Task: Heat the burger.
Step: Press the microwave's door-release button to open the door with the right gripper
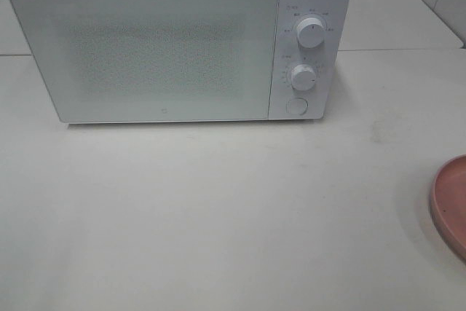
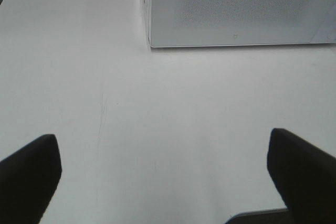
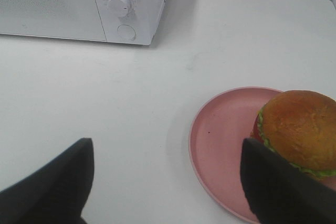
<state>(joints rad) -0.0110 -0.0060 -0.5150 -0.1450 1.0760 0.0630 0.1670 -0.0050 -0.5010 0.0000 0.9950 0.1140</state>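
Note:
The burger (image 3: 300,129), with a golden-brown bun and a green lettuce frill, rests on a pink plate (image 3: 220,135) in the right wrist view. My right gripper (image 3: 165,182) is open; one dark finger (image 3: 281,187) stands in front of the burger's near side, not touching it as far as I can tell. In the high view only the plate's rim (image 1: 451,202) shows at the right edge; the burger and both grippers are out of that frame. My left gripper (image 2: 163,177) is open over bare table, facing the microwave's closed door (image 2: 236,9).
A white microwave (image 1: 175,41) stands at the back of the white table, door shut, with two knobs (image 1: 311,32) and a round button (image 1: 296,105) on its right panel. The table's seam runs behind it.

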